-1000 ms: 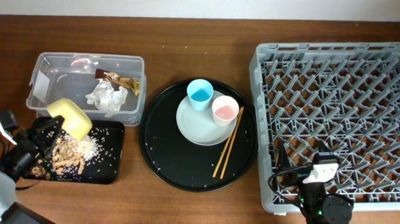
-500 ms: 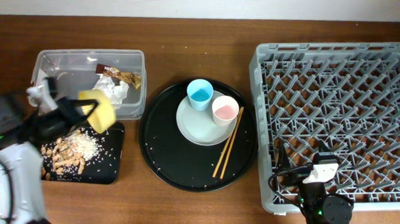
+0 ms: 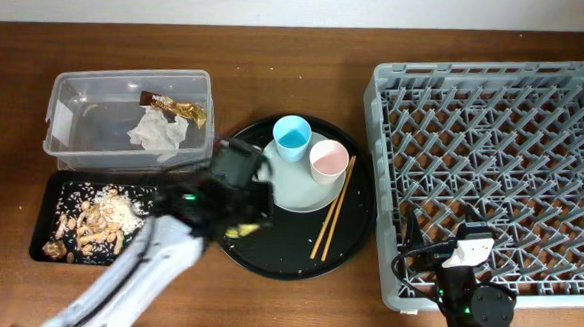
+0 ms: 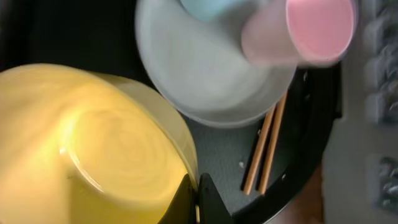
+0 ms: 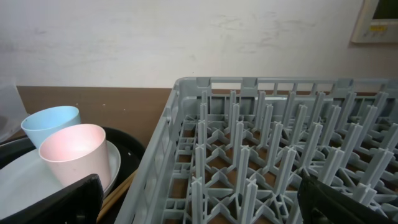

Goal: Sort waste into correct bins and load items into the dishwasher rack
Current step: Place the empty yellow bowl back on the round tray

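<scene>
Since the earlier frame, the left gripper (image 4: pixel 196 202) has swung from the shallow black rectangular tray (image 3: pixel 43 236) near the left edge of the bench to the large round black tray (image 3: pixel 267 262) at mid-bench, carrying the small yellow bowl (image 4: pixel 93 137). Its jaws are clamped narrow on the bowl's rim, and the bowl is just beside the pale round plate (image 3: pixel 296 189).

The light-blue cup (image 3: pixel 292 138) and pink cup (image 3: pixel 328 160) stand on the plate. The two thin wooden chopsticks (image 3: pixel 333 211) lie along its right side.

Brown food scraps with white rice grains (image 3: pixel 94 223) lie in the shallow tray. The clear plastic rectangular tub (image 3: pixel 73 142) at the back left holds the crumpled white tissue (image 3: pixel 155 134) and the shiny gold-and-brown wrapper (image 3: pixel 175 107).

The right gripper (image 5: pixel 199 205) sits at the front edge of the large square grey plastic rack (image 3: pixel 493 144), jaws wide and holding nothing.
</scene>
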You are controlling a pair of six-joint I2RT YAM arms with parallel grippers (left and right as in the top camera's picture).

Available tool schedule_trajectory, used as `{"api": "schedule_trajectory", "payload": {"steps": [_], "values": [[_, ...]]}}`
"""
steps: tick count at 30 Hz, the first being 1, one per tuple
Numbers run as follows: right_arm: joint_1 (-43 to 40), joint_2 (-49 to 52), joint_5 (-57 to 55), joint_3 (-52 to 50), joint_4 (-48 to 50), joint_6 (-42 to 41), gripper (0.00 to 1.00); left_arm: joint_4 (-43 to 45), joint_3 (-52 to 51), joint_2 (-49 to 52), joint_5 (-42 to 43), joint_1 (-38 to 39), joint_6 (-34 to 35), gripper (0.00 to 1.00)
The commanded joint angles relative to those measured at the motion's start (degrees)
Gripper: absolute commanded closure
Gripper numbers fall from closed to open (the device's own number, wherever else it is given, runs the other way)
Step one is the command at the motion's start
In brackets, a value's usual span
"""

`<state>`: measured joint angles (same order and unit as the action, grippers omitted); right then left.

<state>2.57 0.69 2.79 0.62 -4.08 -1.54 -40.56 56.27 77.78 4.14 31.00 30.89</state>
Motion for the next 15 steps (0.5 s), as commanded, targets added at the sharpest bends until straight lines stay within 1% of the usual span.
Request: {"api": "schedule_trajectory", "payload": {"steps": [1,4,6,7,8,9,12,15], "values": [[0.0,-0.2,-0.3,-0.3,-0.2,-0.5,0.02,-0.3,0.6,6.3,-3.5,5.1,2.6,0.99],[0.0,-0.2,-0.3,-0.3,-0.2,-0.5,0.02,-0.2,0.6,11.0,-3.5,7.8,3.7,1.00],[0.0,-0.2,-0.3,-0.3,-0.2,-0.5,0.02,-0.5,0.7,10.8,-3.5,7.9,3.6,0.99],[0.0,-0.2,-0.3,-0.3,-0.2,-0.5,0.02,-0.5,0.8,10.6,-3.0,7.8,3.6,0.70],[0.0,-0.2,-0.3,-0.3,-0.2,-0.5,0.02,-0.5,0.9,10.6,-2.0,7.8,3.6,0.56],[0.0,-0.2,-0.3,-0.3,-0.2,-0.5,0.02,-0.5,0.9,10.6,-1.8,7.8,3.6,0.47],[0.0,-0.2,-0.3,-0.3,-0.2,-0.5,0.02,-1.2,3.4,9.7,-2.3,7.7,1.8,0.42],[0.0,-0.2,-0.3,-0.3,-0.2,-0.5,0.02,-5.9,9.7,7.8,-5.6,5.6,0.7,0.39]]}}
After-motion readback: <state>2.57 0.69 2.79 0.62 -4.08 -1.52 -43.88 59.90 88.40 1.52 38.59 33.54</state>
